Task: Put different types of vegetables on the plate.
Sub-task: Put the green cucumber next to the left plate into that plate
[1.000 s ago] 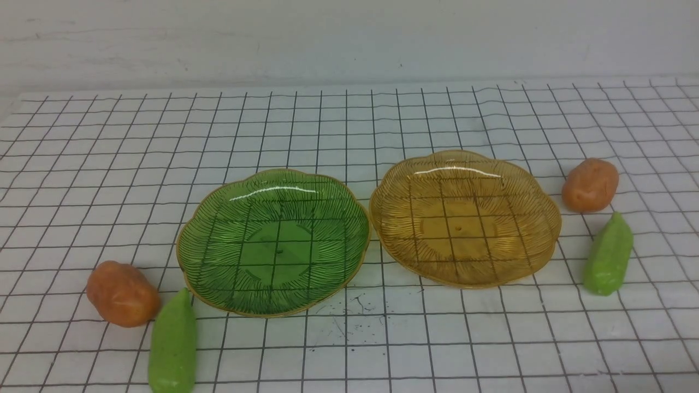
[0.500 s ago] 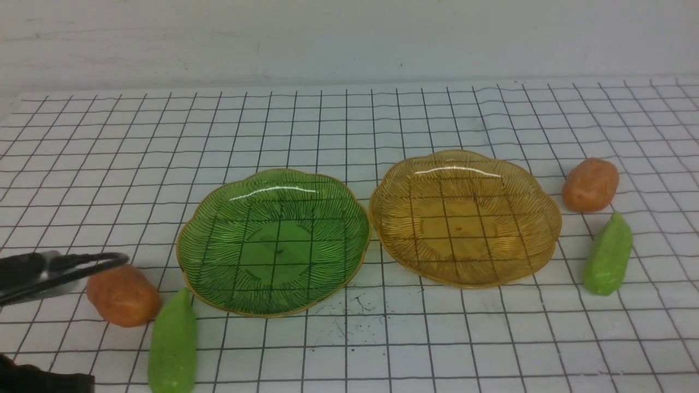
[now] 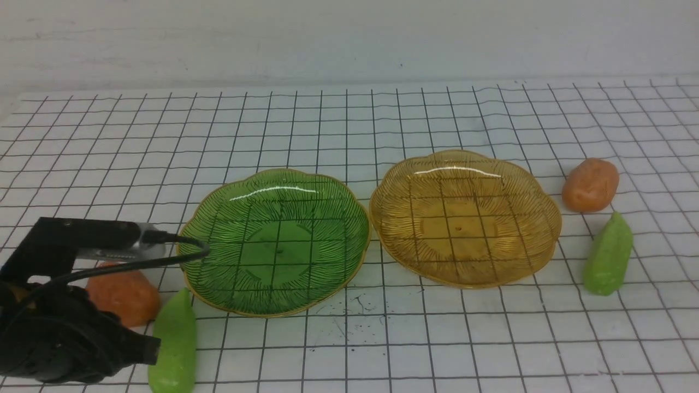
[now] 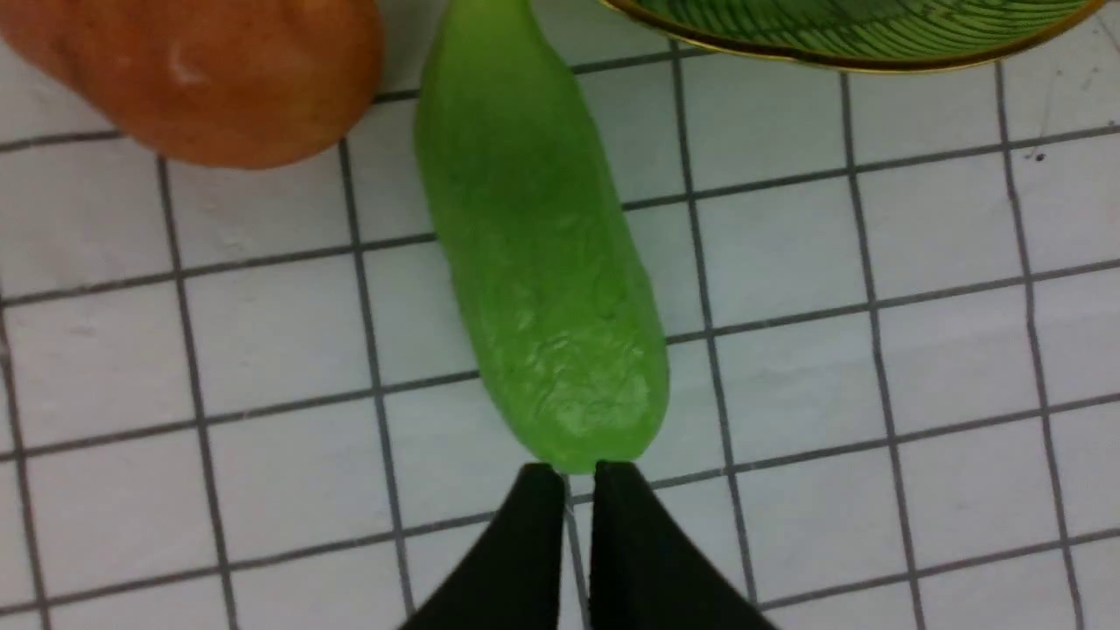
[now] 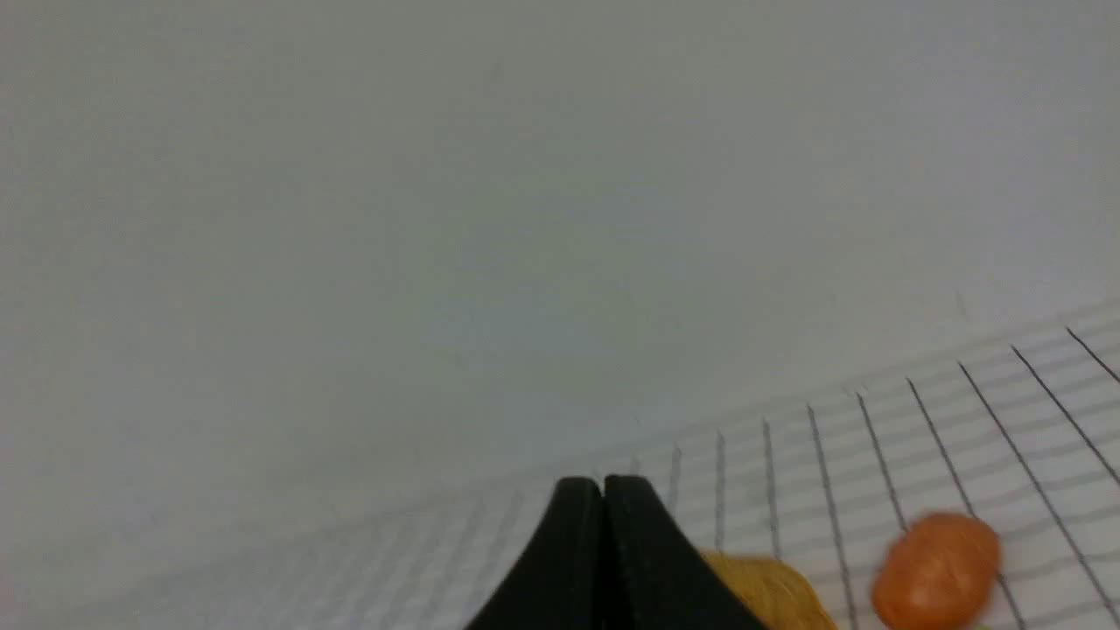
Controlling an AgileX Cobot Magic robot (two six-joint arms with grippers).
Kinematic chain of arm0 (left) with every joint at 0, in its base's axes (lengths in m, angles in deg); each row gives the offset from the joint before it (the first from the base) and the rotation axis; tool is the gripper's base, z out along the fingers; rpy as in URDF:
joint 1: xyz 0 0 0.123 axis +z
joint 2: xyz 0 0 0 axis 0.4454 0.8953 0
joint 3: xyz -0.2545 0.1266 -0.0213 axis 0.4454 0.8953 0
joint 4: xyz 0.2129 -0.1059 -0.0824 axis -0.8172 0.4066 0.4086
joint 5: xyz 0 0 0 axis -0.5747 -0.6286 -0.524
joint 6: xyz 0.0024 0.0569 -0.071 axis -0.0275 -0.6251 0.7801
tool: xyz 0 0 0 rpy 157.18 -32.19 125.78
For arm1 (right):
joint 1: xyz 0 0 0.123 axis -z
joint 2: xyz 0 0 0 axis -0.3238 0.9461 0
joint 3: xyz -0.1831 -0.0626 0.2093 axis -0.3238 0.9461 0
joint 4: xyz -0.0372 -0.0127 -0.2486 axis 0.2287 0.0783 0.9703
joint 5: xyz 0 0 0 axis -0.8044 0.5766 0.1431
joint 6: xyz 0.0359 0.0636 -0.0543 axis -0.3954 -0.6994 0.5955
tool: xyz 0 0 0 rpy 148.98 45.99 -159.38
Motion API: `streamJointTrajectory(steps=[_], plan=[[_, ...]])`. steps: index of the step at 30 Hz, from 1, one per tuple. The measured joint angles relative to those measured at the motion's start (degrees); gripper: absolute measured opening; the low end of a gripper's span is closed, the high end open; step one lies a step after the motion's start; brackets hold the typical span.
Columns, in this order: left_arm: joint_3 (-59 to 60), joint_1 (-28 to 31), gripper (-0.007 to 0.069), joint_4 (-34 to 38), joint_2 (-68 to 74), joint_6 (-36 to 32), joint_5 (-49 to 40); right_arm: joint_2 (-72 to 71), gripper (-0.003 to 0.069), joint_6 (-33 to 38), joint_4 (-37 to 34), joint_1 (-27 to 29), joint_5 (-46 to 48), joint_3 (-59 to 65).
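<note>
A white, black-gridded cloth (image 3: 349, 125) covers the bench before a pale wall (image 3: 349, 38). Near its front-left corner lies a bright green pointed toy cucumber (image 3: 173, 333), with the barely parted, empty left gripper (image 4: 573, 477) just beside its blunt end. The right gripper (image 5: 602, 486) is closed, empty.

Left potato (image 3: 130, 299): orange-brown oval lump, lying just beside the left cucumber.
Left cucumber (image 3: 175, 341): bright green, pointed, lying lengthwise, tip nearing the green plate.
Right potato (image 3: 591, 184): lying right of the amber plate.
Right cucumber (image 3: 608, 255): lying slightly tilted, just nearer than the right potato.
Green plate (image 3: 327, 218), amber plate (image 3: 508, 218): sitting side by side, rims nearly touching.
</note>
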Motion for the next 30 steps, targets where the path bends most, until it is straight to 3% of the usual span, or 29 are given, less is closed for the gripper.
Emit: streamJointTrajectory(steps=[5, 7, 8, 10, 14, 21, 24, 27, 30], plan=[[-0.8, -1.0, 0.0234, 0.2, 5.3, 0.1, 3.5, 12.7, -0.0015, 9.4, -0.1, -2.3, 15.3, -12.2], [-0.9, -1.1, 0.0372, -0.6, 7.9, 0.5, 5.7, 15.9, -0.0015, 12.9, -3.1, -2.4, 17.9, -13.9], [-0.9, -1.1, 0.0384, -0.7, 8.1, 0.5, 6.0, 16.1, -0.0015, 13.2, -3.5, -2.4, 18.0, -14.0], [-0.9, -1.1, 0.0516, -2.3, 10.5, 1.2, 7.4, 17.7, -0.0015, 16.4, -7.9, -2.5, 19.0, -14.2], [-0.9, -1.1, 0.0643, -3.6, 14.6, 3.4, 9.9, 18.2, -0.0015, 20.9, -12.7, -2.5, 19.2, -14.2], [-1.0, -1.1, 0.0659, -3.6, 21.8, 7.5, 13.1, 18.2, -0.0015, 23.2, -15.3, -2.5, 18.8, -14.3], [-1.0, -1.1, 0.0576, -1.9, 23.4, 7.7, 13.1, 18.3, -0.0015, 23.2, -14.4, -2.5, 18.8, -14.3], [-1.0, -1.1, 0.0402, 0.3, 23.4, 7.7, 11.8, 19.6, -0.0015, 23.2, -13.0, -2.5, 19.0, -14.4], [-1.2, -1.1, 0.0385, 1.1, 23.1, 7.6, 9.1, 21.8, -0.0015, 22.1, -11.9, -2.5, 20.1, -15.8]])
